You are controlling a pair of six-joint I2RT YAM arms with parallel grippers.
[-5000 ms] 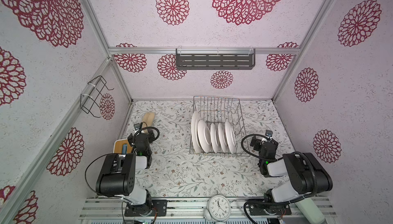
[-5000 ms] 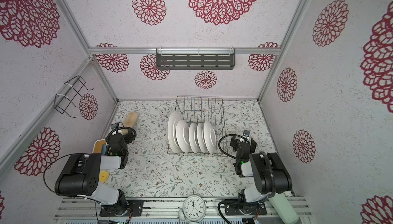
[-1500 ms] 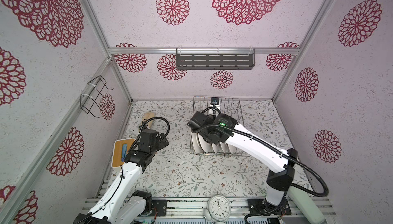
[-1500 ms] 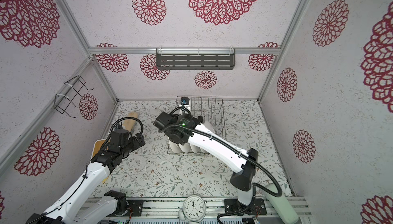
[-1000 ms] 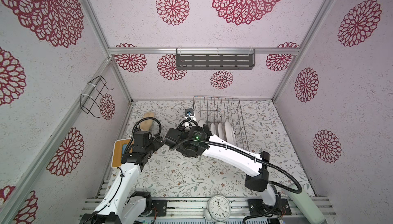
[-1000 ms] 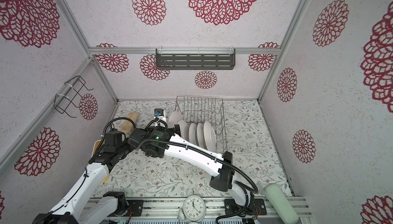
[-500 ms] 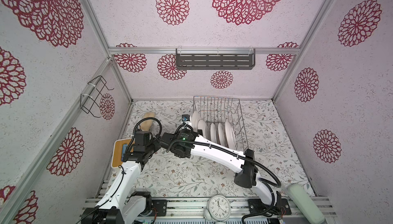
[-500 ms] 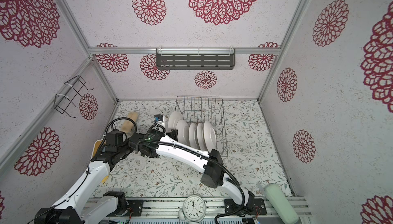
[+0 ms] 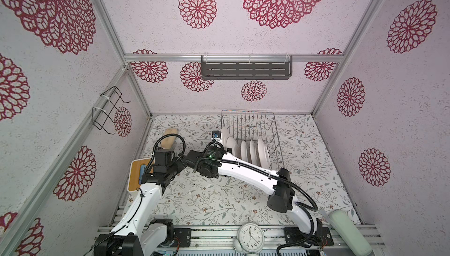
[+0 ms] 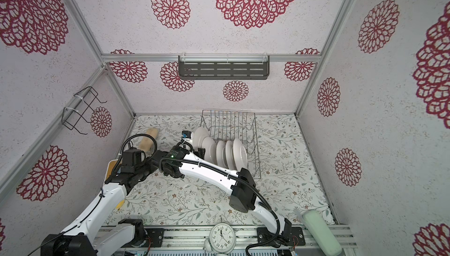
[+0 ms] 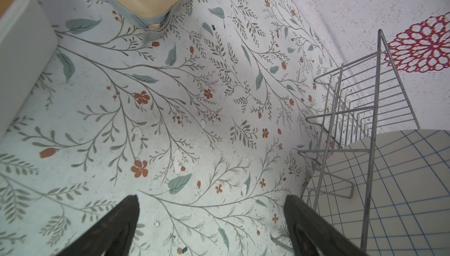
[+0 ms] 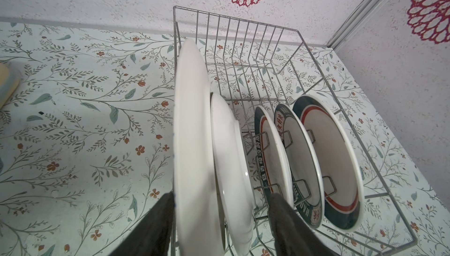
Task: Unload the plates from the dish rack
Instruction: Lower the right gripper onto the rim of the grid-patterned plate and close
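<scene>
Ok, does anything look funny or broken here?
Yes: the right pincer straddles two plates at once, the big plate and the smaller plate beside it. The table cover also has little white chipped spots.

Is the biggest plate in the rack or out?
In. The plate stands on edge inside the rack, at the row's end, right hand straddling it.

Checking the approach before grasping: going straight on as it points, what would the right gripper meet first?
The right gripper would take the rim of the largest round white-backed ceramic plate between its open jaws first, probably with the smaller white-backed plate beside it; depth is unclear.
</scene>
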